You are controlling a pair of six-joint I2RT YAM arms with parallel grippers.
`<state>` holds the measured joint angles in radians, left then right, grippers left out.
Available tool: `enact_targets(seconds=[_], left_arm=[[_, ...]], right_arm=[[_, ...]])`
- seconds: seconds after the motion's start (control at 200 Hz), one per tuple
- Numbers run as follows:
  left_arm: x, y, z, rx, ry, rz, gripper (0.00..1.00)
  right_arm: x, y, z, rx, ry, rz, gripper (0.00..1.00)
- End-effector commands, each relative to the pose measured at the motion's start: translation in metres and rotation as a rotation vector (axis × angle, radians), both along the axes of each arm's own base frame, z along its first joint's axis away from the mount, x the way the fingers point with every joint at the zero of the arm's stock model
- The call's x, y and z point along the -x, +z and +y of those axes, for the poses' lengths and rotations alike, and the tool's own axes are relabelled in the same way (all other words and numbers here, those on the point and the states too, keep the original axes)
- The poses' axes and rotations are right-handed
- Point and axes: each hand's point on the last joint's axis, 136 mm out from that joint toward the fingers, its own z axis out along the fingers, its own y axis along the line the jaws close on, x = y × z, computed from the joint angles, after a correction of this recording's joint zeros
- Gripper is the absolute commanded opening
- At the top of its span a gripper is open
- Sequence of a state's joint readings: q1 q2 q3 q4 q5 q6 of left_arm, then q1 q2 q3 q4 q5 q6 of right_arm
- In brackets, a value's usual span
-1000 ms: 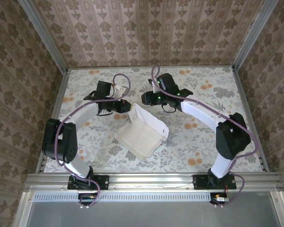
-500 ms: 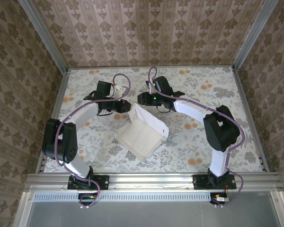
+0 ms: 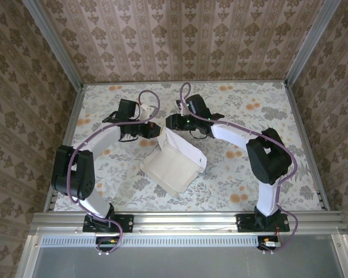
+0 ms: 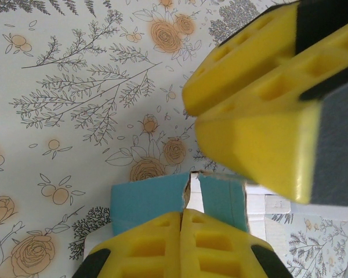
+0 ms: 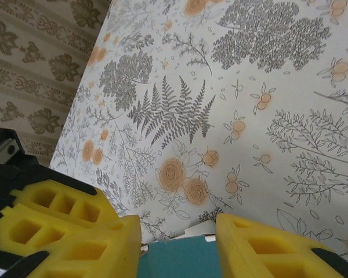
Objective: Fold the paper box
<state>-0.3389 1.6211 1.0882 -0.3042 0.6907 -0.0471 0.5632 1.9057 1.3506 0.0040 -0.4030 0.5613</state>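
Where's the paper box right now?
In the top view the paper box sits in the middle of the table, between the arms, its raised far flap by the left gripper and right gripper.

The box [image 3: 175, 165] blocks the counter's [image 3: 267, 116] middle, left claw [image 3: 156, 131] and right claw [image 3: 169, 121] crowding its far corner. Either side lies open to the walls [image 3: 174, 40].

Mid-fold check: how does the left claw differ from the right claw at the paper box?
The left claw is shut on the blue edge of the paper box; the right claw is open, blue card showing between its spread fingers. From above, the left claw is at the left of the raised flap, the right claw at its far side. Both have yellow fingers and meet at that flap's top.
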Motion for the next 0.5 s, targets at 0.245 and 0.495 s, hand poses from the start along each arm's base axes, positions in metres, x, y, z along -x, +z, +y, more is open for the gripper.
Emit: enact_targets(seconds=[0.245, 0.495], left_arm=[[0.003, 0.000, 0.003, -0.024, 0.003, 0.019, 0.06], [0.003, 0.006, 0.004, -0.021, 0.012, 0.016, 0.10]], right_arm=[[0.009, -0.013, 0.015, -0.018, 0.049, 0.005, 0.42], [0.009, -0.023, 0.015, -0.009, 0.045, 0.005, 0.46]])
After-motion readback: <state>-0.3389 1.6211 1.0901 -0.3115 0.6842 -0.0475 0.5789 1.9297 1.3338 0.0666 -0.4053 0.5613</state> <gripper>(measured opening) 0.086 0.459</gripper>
